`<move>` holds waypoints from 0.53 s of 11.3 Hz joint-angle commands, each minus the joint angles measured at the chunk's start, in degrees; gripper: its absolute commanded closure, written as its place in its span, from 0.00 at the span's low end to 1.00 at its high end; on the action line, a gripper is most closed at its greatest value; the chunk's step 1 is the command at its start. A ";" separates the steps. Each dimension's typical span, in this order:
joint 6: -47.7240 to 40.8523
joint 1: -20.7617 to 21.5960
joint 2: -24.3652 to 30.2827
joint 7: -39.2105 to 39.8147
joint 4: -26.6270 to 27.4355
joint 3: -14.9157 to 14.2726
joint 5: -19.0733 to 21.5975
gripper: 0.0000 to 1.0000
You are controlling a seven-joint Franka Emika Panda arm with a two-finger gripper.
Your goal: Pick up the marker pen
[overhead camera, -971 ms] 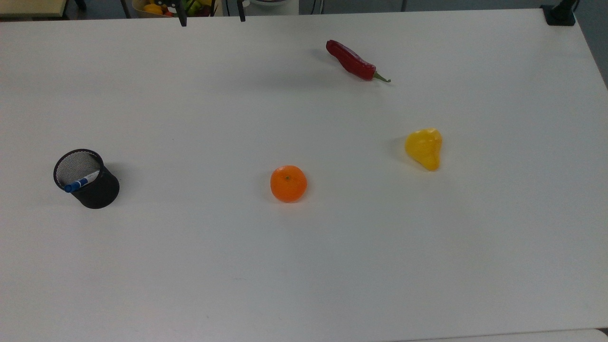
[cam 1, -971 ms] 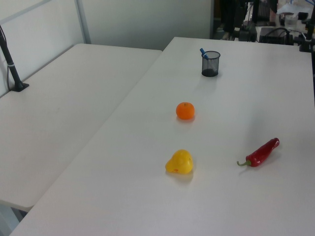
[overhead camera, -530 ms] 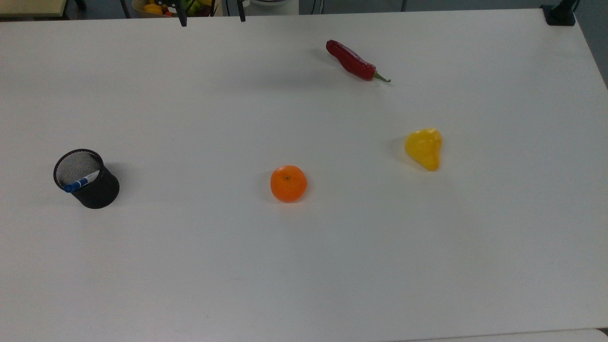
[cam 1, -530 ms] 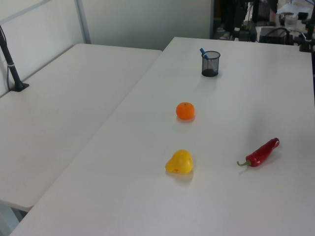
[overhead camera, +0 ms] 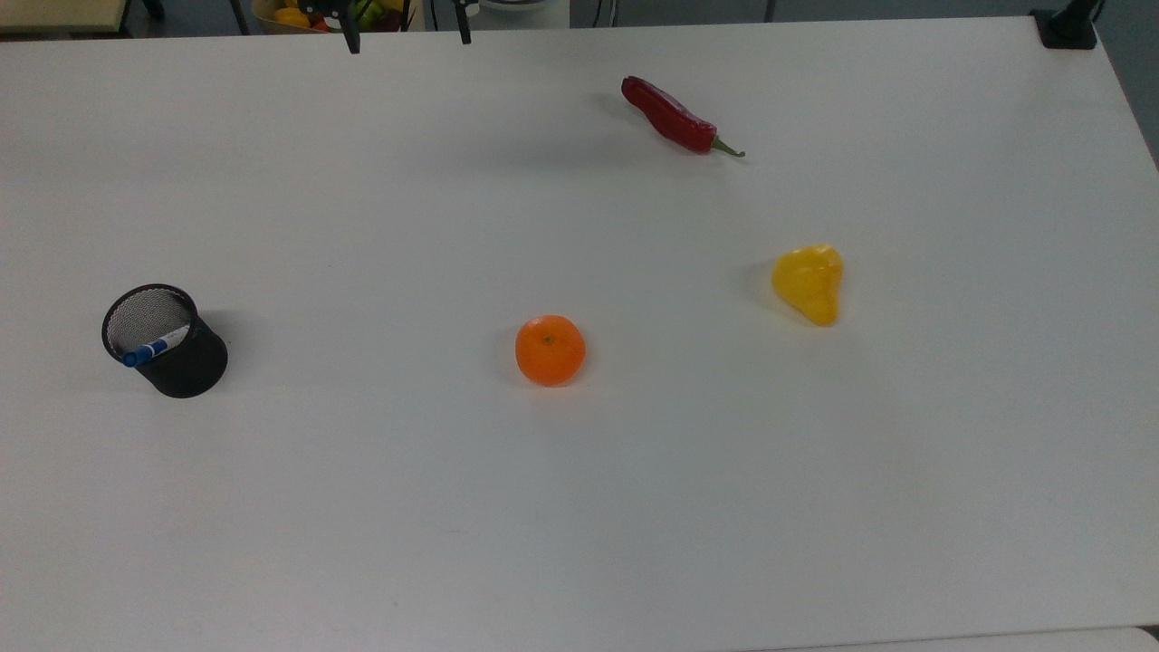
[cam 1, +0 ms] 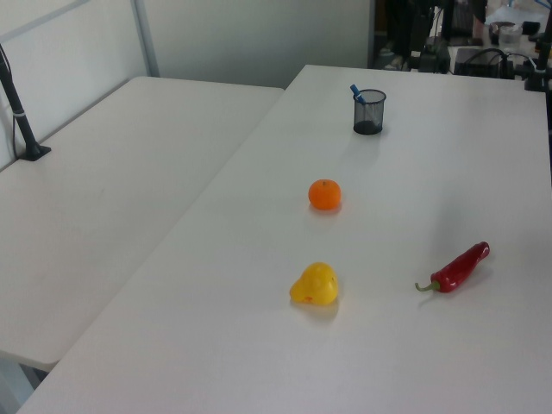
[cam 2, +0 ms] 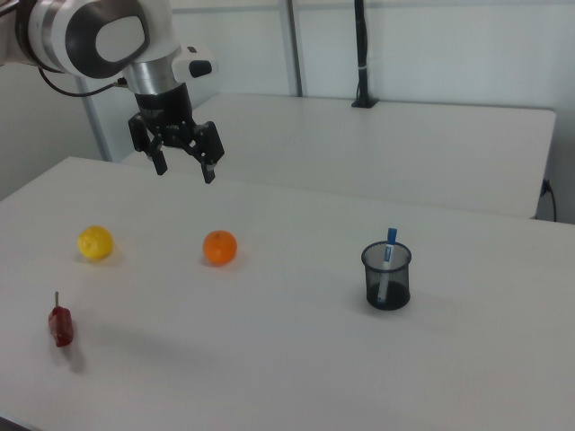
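Observation:
The marker pen [overhead camera: 157,347] is white with a blue cap and stands leaning inside a black mesh cup [overhead camera: 181,358] at the top view's left. The pen [cam 1: 355,91] pokes out of the cup [cam 1: 369,114] at the far end of the table in the left view. In the right view the pen [cam 2: 387,256] rises from the cup [cam 2: 387,278] at the right. My gripper [cam 2: 185,171] hangs open high above the table, well to the right view's left of the cup, with nothing between its fingers. Its fingertips [overhead camera: 349,43] show at the top view's upper edge.
An orange [overhead camera: 550,349] lies mid-table. A yellow pear-shaped fruit [overhead camera: 809,283] and a red chilli [overhead camera: 672,117] lie toward the top view's right. A second white table [cam 1: 112,198] adjoins on the left view's left. A black post base [overhead camera: 1068,27] sits at the top view's far right corner.
The fingertips at the top view's upper edge have shifted slightly. The pen, cup and fruits have not moved.

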State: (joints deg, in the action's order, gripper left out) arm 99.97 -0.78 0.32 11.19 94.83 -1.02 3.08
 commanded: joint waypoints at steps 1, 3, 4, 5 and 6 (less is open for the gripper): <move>1.63 1.31 0.47 1.02 1.15 -1.09 -0.27 0.00; 1.72 1.22 0.21 1.46 1.06 -1.18 -0.27 0.00; 2.07 1.22 -0.31 1.20 0.88 -1.18 -0.36 0.00; 3.11 1.22 -0.32 1.20 0.71 -1.53 -0.36 0.00; 3.82 1.22 -0.49 1.11 0.71 -2.05 -0.36 0.00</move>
State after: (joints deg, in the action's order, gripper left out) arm 101.01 -0.70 -0.17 11.20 94.88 -1.12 3.08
